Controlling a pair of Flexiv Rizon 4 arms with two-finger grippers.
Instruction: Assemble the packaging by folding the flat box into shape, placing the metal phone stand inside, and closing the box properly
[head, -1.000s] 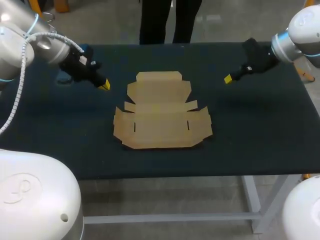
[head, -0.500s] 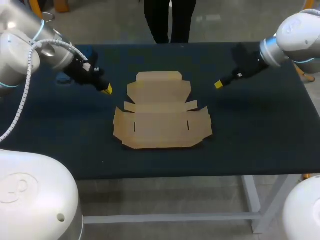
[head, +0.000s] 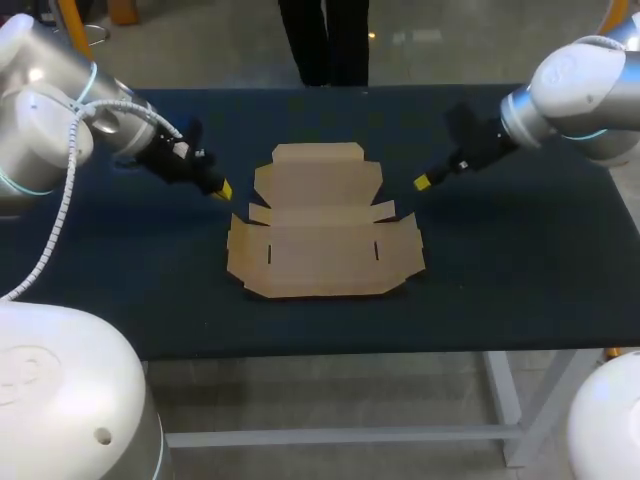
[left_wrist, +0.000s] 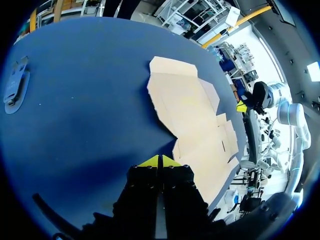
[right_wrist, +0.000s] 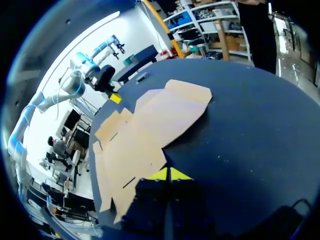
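My left gripper has its yellow tips pressed together on nothing, above the dark table. The box lies just ahead of those tips, flat and unfolded. My right gripper is likewise closed and empty, with the opposite edge of the same box just ahead of it. Farther out from the left tips, well off to the side away from the box, the grey stand lies on the table.
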